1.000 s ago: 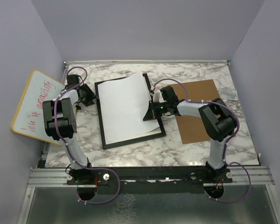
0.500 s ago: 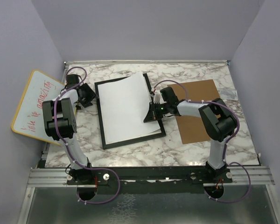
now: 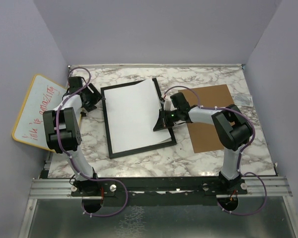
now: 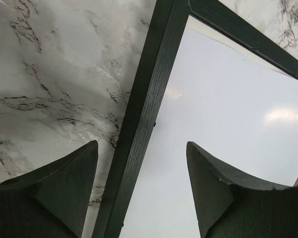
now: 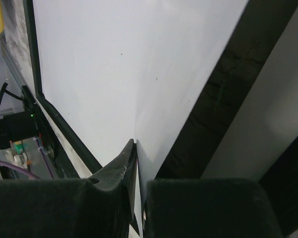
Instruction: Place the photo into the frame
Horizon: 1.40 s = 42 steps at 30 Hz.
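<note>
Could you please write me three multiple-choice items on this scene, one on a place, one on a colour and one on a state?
1. On which side of the frame does the brown backing board lie?
A. its left
B. its right
C. on top of it

2. What colour rims the whiteboard?
A. yellow
B. blue
C. green

3. What is the right hand doing?
A. hanging open over bare marble
B. gripping the backing board
C. pinching the edge of the photo

Answers: 1 B, the top view shows the board flat on the marble beyond the frame's right side. 2 A, a yellow band runs round its edge. 3 C, the right wrist view shows the fingers closed on the raised white sheet.
</note>
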{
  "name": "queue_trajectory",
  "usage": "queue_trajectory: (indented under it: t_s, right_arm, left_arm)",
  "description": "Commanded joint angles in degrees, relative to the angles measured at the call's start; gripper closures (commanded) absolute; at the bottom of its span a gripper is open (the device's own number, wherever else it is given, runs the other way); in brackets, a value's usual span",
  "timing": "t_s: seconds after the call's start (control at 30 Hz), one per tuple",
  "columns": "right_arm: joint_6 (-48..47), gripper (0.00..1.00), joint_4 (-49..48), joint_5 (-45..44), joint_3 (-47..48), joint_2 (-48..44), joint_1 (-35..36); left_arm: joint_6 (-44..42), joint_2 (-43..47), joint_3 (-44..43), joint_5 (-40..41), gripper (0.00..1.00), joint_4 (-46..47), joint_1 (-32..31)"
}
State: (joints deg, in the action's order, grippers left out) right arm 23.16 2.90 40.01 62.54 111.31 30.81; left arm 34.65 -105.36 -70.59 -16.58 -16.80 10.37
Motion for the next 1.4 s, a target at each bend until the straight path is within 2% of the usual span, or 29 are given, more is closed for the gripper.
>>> queue_trajectory:
  t_s: [0.0, 0.27, 0.33, 0.4, 0.6, 0.77, 0.9, 1.17, 1.37]
  right_arm:
    - [2.94, 0.9, 1.05, 0.39, 1.25, -0.68, 1.01]
    - [4.73, 0.88, 1.01, -1.97, 1.5, 0.35, 2.95]
    - [4.56, 0.84, 1.82, -3.91, 1.44, -0.24, 2.97]
    - [4.06, 0.77, 3.31, -6.16, 1.8, -0.86, 2.94]
    - [3.15, 0.44, 8.19, -13.75, 3.22, -4.07, 2.9]
    - [3.73, 0.31, 12.01, -16.81, 3.62, -7.15, 2.9]
    - [4.99, 0.28, 14.23, -19.39, 2.22, -9.97, 2.93]
    - [4.53, 0.27, 20.29, -36.29, 2.93, -15.59, 2.69]
    - [6.26, 0.29, 20.51, -47.34, 2.69, -18.88, 1.63]
  left_arm:
    - [0.67, 0.35, 1.84, -3.46, 0.27, 1.91, 0.09]
    - [0.59, -0.04, 3.07, -4.34, 0.26, 2.43, 0.17]
    - [0.51, 0.06, 3.09, -4.25, 0.25, 2.46, 0.15]
    - [0.5, 0.11, 3.02, -4.32, 0.25, 2.45, 0.14]
    - [0.1, 0.5, 2.68, -4.68, 0.22, 1.99, 0.13]
    - [-0.93, 1.14, 1.55, -4.0, 0.2, -0.16, 0.13]
    - [-1.7, 2.03, 0.76, -3.38, 0.19, -1.62, 0.12]
    - [-2.9, 3.68, 0.06, -2.58, 0.18, -3.45, 0.09]
    - [-3.74, 5.38, 0.18, -3.14, 0.18, -4.4, 0.16]
